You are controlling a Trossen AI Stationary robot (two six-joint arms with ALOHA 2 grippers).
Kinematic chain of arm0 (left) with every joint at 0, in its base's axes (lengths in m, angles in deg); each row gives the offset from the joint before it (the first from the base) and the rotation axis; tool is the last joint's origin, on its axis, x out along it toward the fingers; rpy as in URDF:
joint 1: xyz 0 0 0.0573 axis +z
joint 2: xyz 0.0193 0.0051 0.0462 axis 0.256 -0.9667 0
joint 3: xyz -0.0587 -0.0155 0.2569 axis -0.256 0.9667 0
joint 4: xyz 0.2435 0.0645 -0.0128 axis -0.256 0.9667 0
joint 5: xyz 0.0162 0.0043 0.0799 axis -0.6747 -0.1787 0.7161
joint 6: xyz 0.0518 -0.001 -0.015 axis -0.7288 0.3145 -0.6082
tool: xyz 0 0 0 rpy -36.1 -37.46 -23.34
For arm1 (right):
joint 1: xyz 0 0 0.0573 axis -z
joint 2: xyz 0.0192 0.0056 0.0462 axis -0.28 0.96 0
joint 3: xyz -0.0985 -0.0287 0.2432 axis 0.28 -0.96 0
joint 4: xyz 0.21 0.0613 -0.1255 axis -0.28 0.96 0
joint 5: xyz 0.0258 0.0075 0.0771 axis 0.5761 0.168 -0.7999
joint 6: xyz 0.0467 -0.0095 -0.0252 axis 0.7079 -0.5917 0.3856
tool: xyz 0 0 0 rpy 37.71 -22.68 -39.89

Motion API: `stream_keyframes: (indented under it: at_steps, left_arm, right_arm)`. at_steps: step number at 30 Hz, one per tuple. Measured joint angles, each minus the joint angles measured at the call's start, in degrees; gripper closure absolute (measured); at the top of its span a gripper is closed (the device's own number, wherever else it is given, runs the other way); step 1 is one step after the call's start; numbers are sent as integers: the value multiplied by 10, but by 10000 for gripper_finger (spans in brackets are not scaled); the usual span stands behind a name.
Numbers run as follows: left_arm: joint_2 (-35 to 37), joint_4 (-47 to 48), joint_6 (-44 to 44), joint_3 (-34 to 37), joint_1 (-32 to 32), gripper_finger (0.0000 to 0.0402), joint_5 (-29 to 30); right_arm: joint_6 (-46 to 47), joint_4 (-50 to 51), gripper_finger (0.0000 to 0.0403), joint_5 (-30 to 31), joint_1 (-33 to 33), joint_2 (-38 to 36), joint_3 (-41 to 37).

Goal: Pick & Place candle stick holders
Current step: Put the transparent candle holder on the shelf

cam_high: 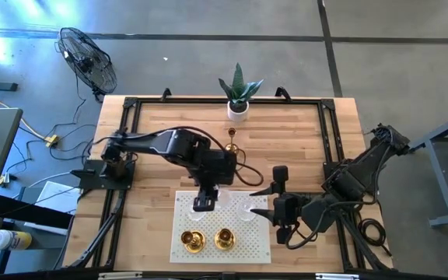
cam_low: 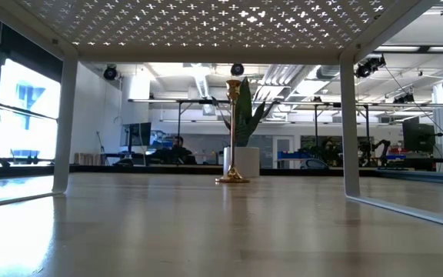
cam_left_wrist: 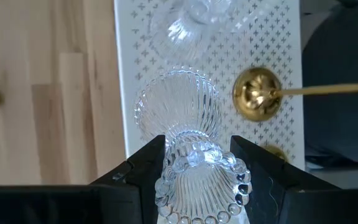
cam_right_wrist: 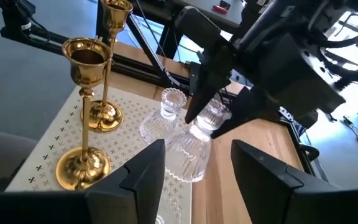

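Note:
My left gripper (cam_high: 203,204) is over the far left part of the white perforated mat (cam_high: 259,249), shut on a clear glass candle stick holder (cam_left_wrist: 179,106). A second glass holder (cam_right_wrist: 169,106) stands on the mat to its right. Two gold holders (cam_right_wrist: 86,87) (cam_right_wrist: 114,37) stand upright on their round bases on the mat's near part. A third gold holder (cam_high: 231,142) stands on the table in front of the plant pot. My right gripper (cam_right_wrist: 197,180) hovers open at the mat's right side, with nothing between its fingers. My left gripper pinches the glass holder's narrow neck (cam_left_wrist: 194,152), just below its beaded cup, between the two fingers. The fingers come slanting down from above. The holder is tilted, its ribbed flared foot (cam_right_wrist: 188,155) low over the mat; whether the foot touches the mat I cannot tell.
The mat is a raised stand on legs (cam_low: 350,131), with free table under it. A white pot with a green plant (cam_high: 239,97) stands at the table's far edge. A black frame (cam_high: 131,109) runs round the table, and bare wood lies left of the mat.

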Motion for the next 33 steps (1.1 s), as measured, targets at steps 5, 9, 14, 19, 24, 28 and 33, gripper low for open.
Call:
stream_keyframes:
  at_steps: [5,9,14,19,24,28,33]
  left_arm:
    - [-6,0,0,1,0,243,-7]
    - [-14,6,-3,0,0,241,-14]
    - [-27,8,-3,1,0,242,-32]
    - [-41,12,-4,1,0,241,-57]
    - [-49,14,-5,0,0,241,-61]
    - [-48,9,-6,0,0,240,-61]
    - [-48,8,-6,0,0,240,-61]
  right_arm:
    - [1,2,226,-3,0,0,0]
    - [2,3,226,-3,0,0,0]
    - [2,9,226,-3,0,0,0]
    - [14,17,226,-3,0,0,0]
    - [15,21,226,-7,-1,0,0]
    - [15,21,226,-6,0,0,0]
    - [15,21,226,-6,0,0,0]
